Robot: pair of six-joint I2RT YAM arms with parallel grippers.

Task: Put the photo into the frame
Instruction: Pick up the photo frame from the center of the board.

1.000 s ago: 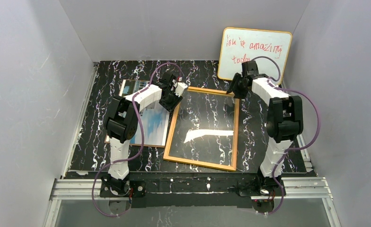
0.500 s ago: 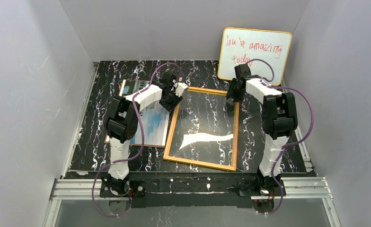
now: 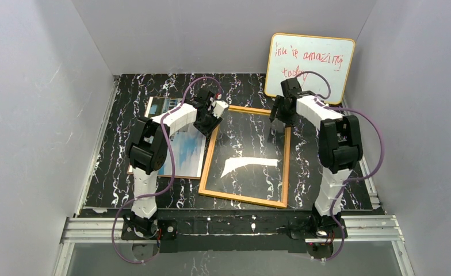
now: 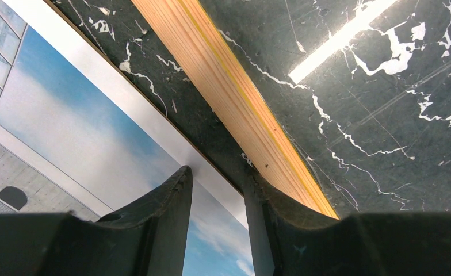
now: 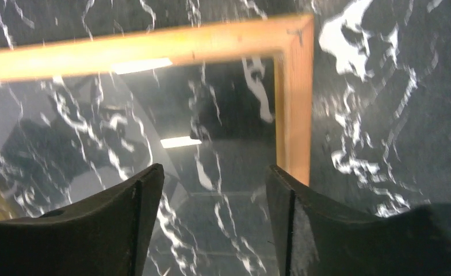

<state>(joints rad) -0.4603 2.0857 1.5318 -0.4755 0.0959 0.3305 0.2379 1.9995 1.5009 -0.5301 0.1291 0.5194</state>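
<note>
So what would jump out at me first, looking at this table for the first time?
Probably the big wood-rimmed frame lying flat in the middle, its clear pane showing the black marbled table beneath and a bright streak of glare. Behind it on the right, a whiteboard with red handwriting leans on the back wall. A photo of blue sky lies just left of the frame.

Red handwriting "amazing today" on the whiteboard (image 3: 327, 43), first word unclear.
</note>
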